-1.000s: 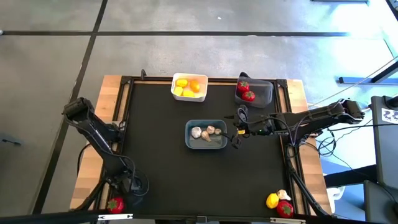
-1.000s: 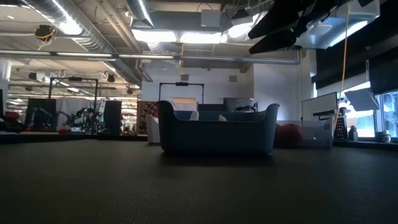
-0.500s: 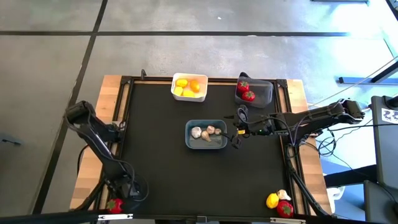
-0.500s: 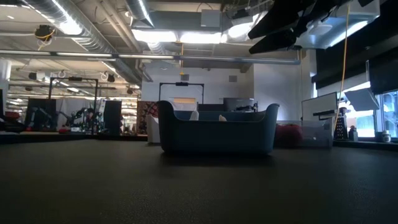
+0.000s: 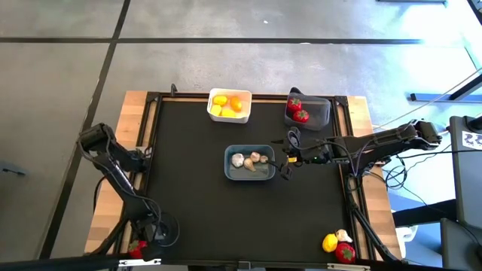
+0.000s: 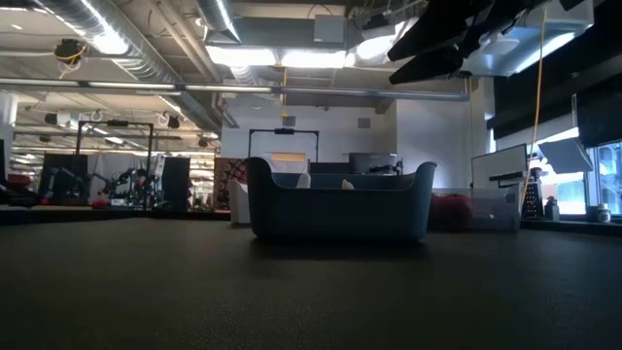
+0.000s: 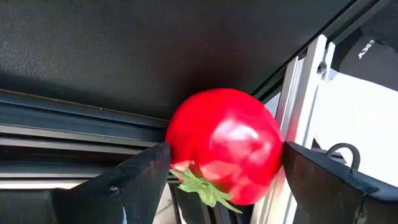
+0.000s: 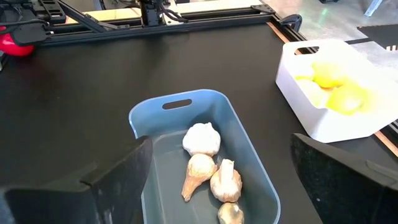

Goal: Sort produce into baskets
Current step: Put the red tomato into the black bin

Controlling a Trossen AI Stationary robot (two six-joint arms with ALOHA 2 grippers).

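Note:
A red piece of produce with a green top [image 7: 227, 143] lies on the frame rails at the table's near left corner [image 5: 135, 248]. My left gripper [image 7: 222, 171] is open, with one finger close on each side of it. My right gripper [image 5: 288, 162] hangs open in the air just right of the blue-grey basket [image 5: 249, 163], which holds garlic bulbs [image 8: 202, 140]. The white basket [image 5: 230, 105] at the far edge holds yellow and orange pieces. The dark grey basket [image 5: 309, 111] holds red pieces. My left gripper comes at the red piece slanting down from the table's far side. Its fingers [image 7: 146, 171] stand right beside the piece's two sides. They touch it. The piece rests on the frame rails.
A yellow piece [image 5: 330, 242], a garlic bulb [image 5: 343, 235] and a red piece [image 5: 345, 252] lie at the near right corner. The black mat [image 5: 203, 211] lies bare between the baskets and the near edge. The metal frame [image 7: 305, 93] runs close by my left gripper.
My left gripper has moved toward the table's near edge and down over the red piece, rolling about its own axis as it went. Its fingers now stand on either side of the piece. The red piece has stayed where it was.

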